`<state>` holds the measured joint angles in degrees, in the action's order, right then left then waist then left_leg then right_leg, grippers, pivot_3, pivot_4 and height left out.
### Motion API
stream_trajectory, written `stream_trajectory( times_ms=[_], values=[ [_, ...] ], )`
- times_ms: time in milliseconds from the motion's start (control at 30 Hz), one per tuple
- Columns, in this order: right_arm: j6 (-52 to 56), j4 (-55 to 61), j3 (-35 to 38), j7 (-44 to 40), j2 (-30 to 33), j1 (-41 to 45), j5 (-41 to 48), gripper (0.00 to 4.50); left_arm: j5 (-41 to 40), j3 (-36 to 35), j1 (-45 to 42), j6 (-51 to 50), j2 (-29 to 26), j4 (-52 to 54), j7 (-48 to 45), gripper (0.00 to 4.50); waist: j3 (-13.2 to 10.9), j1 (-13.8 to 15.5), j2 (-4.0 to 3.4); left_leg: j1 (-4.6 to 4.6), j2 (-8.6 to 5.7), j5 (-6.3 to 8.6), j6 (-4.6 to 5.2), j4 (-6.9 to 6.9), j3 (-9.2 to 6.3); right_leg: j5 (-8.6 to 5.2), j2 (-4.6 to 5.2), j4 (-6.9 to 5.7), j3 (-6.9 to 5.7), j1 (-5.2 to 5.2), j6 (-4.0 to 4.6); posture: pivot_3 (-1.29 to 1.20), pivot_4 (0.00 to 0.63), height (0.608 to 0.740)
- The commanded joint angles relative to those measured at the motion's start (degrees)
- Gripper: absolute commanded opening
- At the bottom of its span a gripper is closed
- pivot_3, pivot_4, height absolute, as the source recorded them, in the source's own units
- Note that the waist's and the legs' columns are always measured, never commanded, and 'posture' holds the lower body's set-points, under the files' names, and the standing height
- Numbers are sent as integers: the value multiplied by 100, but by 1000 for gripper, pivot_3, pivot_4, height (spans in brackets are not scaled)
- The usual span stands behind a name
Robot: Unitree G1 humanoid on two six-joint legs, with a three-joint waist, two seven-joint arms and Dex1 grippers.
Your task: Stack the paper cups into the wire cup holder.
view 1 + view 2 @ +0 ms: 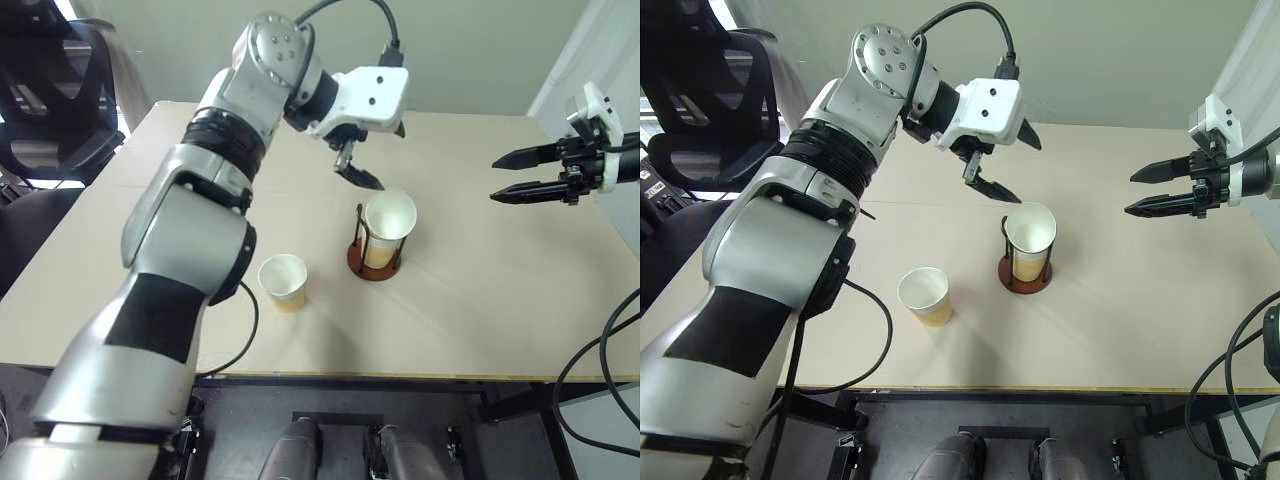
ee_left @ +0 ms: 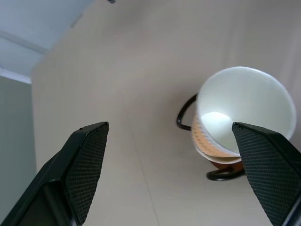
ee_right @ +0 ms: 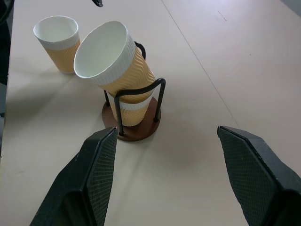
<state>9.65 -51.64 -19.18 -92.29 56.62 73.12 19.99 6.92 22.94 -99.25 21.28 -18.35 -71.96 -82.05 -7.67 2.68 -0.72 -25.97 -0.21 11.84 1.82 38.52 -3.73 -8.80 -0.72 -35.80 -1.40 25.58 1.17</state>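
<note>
- Black textured fingers (image 2: 87,165) of the left gripper (image 1: 362,170) stand spread wide apart with nothing between them; the gripper hangs above the table, just beyond and above the wire cup holder (image 3: 134,123), fingertips pointing down toward it.
- Right gripper (image 1: 505,176) likewise has its two black fingers (image 3: 101,174) parted and empty; it hangs over the table's right side, well apart from the holder, fingertips aimed toward it.
- Wire cup holder: round reddish-brown disc base with dark upright wire loops, standing near the middle of the table (image 1: 500,300).
- One paper cup sits upright on the holder's base, inside the loops; a white band near its rim shows.
- A second paper cup (image 3: 110,63) is nested into the first but not seated straight: it is tilted, its open white mouth leaning out over the wire loops, its wavy tan wall resting against a loop.
- A third paper cup (image 1: 283,281) stands upright on the table, mouth up, near the holder on the robot's left, not touching it.
</note>
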Motion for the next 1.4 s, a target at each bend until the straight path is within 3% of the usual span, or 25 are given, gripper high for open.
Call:
stream_trajectory(
  times_ms=[33, 533, 800, 1200, 1400],
  values=[
    [-52, 2, 59, -21, 98, 210, 0, 3426, 217, -98, -82, 117, 10, 34, -39, 4485, 0, 0, 0, -1, 0, 0, 0, 0, 0, 0, 0, 0, 0, 0, 0, 0, 150, 740],
    [101, 220, 76, -21, 101, 215, 63, 3426, 620, -206, 381, 224, 344, -65, 528, 4485, 0, 14, 0, -1, -1, 2, 1, 2, 1, 0, 1, -2, 0, 0, -2, 0, 150, 740],
    [217, 442, 167, -21, 107, 58, 98, 3426, 1178, -13, 538, 434, 217, -179, 1272, 4485, 0, 12, 0, 1, -1, 2, 1, 5, 1, 1, 1, -5, 0, 0, -2, 0, 150, 740],
    [53, 112, 82, -21, 34, 245, -59, 3426, 1452, -104, -95, 353, -2, -300, 1771, 4485, 0, 14, 0, -1, -1, 4, 0, 4, 1, 1, 1, -2, 1, 0, -2, 0, 150, 740],
    [-12, 44, 71, -21, -3, 297, -97, 3426, 1431, -204, -64, 332, 192, -347, 2049, 4485, 0, 15, 0, 3, -1, 4, -2, 2, 1, -1, 0, -5, 1, 0, 1, 0, 150, 740]
  ],
)
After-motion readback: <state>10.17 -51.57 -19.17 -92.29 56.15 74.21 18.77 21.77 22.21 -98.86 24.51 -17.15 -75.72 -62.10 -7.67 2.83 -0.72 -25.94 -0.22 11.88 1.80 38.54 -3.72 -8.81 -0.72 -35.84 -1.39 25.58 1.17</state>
